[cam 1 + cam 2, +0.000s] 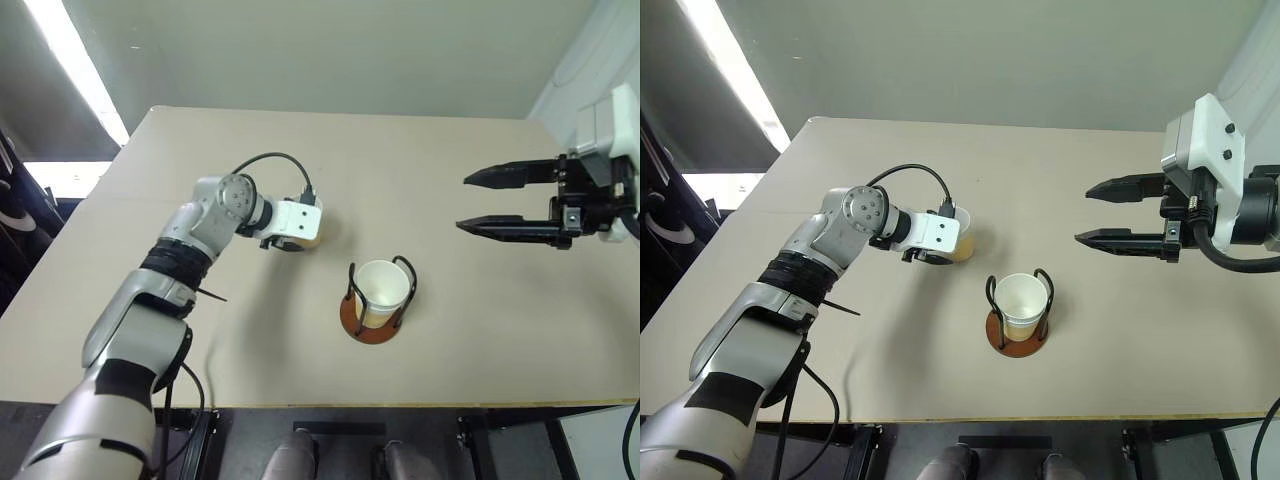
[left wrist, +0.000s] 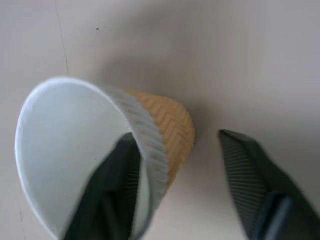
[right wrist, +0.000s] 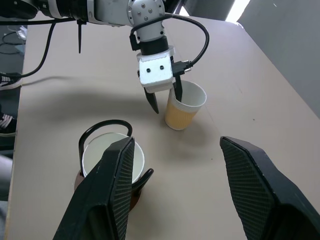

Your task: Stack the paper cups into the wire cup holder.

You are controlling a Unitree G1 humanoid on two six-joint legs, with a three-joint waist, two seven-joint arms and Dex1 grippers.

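1 cup (image 3: 184, 107) is straddled at its wall by the half-open left gripper (image 3: 165, 101), not yet clamped; next, pinch, then lift to the wire cup holder (image 1: 377, 297).

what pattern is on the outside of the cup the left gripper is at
A raised tan herringbone (zigzag) pattern on the paper cup, clearest in the left wrist view.

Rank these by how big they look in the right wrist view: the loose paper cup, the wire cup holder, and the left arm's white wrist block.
1. wire cup holder, though it sits nearer the camera
2. loose paper cup and white wrist block look alike; no ranking
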